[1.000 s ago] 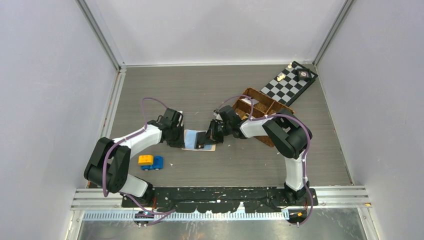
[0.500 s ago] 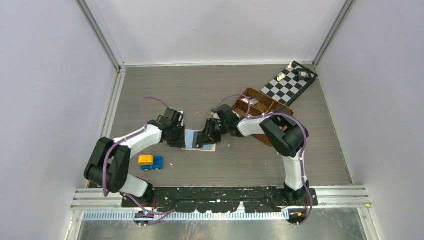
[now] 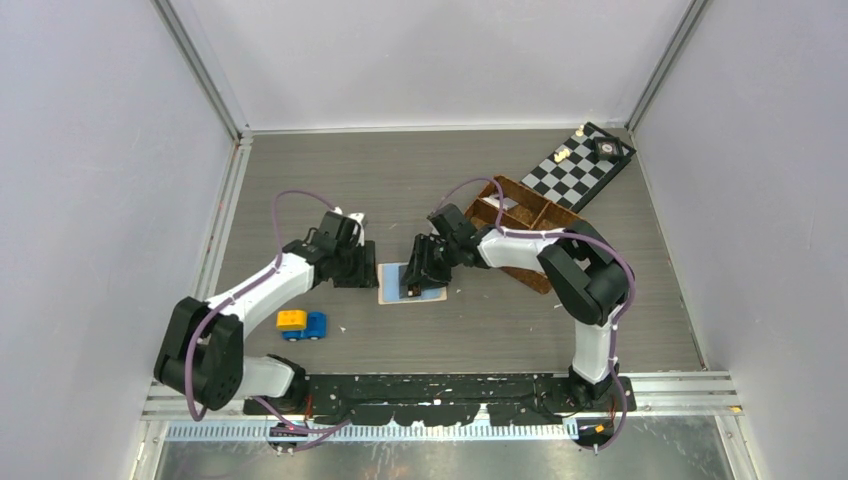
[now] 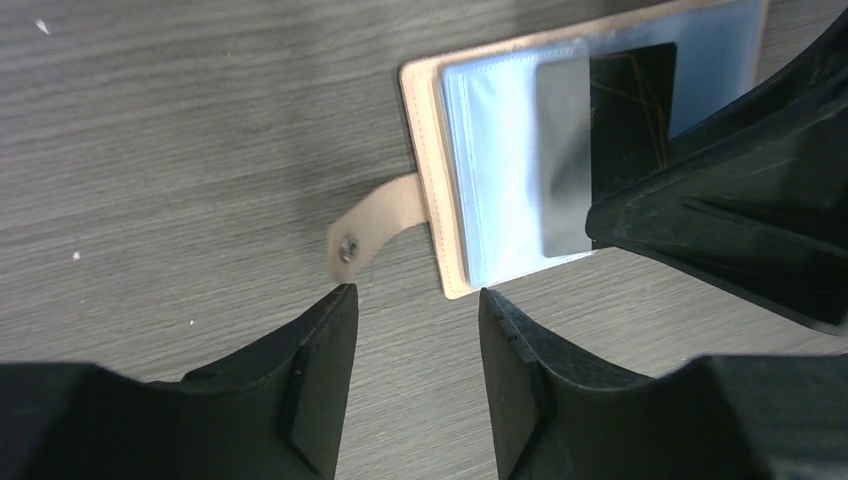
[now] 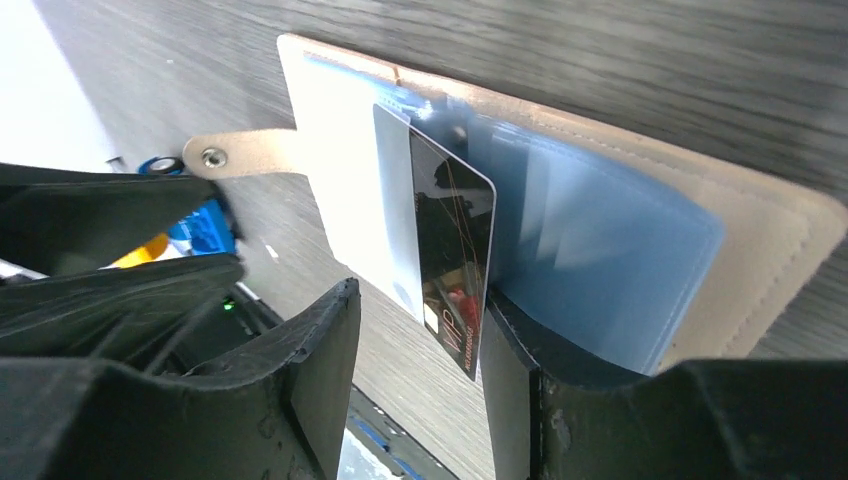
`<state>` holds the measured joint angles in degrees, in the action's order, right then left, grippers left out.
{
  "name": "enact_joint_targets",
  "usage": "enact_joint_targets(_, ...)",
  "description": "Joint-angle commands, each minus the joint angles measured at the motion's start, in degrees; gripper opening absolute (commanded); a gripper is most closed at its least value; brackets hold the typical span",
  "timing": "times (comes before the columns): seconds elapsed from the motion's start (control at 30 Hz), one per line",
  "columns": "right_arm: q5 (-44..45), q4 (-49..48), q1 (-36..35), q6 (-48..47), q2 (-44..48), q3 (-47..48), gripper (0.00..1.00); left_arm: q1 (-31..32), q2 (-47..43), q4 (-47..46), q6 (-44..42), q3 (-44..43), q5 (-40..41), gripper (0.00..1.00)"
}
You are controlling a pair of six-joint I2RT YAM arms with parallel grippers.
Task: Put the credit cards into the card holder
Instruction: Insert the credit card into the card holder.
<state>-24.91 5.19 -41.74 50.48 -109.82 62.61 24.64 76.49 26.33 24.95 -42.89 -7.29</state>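
Black card [image 5: 452, 250] sits half-hidden in the card holder [image 5: 780, 235]. The right gripper [image 5: 415, 310] straddles it, fingers seemingly loose. We see the left gripper [image 4: 412, 300] at nine o'clock, narrowly parted.

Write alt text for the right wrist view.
A black card sits partly slid into a pale blue pocket of the open beige card holder, which lies flat on the grey wood-grain table. The open black fingers of the right gripper frame the card's near end; the holder's snap tab points toward the image's left.
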Motion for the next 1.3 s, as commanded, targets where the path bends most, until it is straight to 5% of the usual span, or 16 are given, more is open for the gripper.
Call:
enact_joint_targets(0.0, 8.42, 12.32, -0.37, -6.08, 3.40, 2.63, 0.52, 0.14, -1.85, -0.12, -0.95, -3.19, -0.20, 0.51)
enact_joint_targets(0.5, 21.39, 24.21, -4.03, -13.96, 8.16, 7.23, 0.60, 0.14, 4.75, -6.81, 2.03, -2.81, -6.89, 0.51)
enact_joint_targets(0.77, 22.69, 23.32, -4.32, -14.50, 8.63, 6.61, 0.64, 0.19, 6.14, -7.64, 3.00, -1.40, -6.68, 0.37)
enact_joint_targets(1.27, 19.18, 19.81, -4.32, -14.19, 4.09, 8.25, 0.52, 0.14, 8.14, -7.39, 2.89, -0.69, -5.19, 0.20)
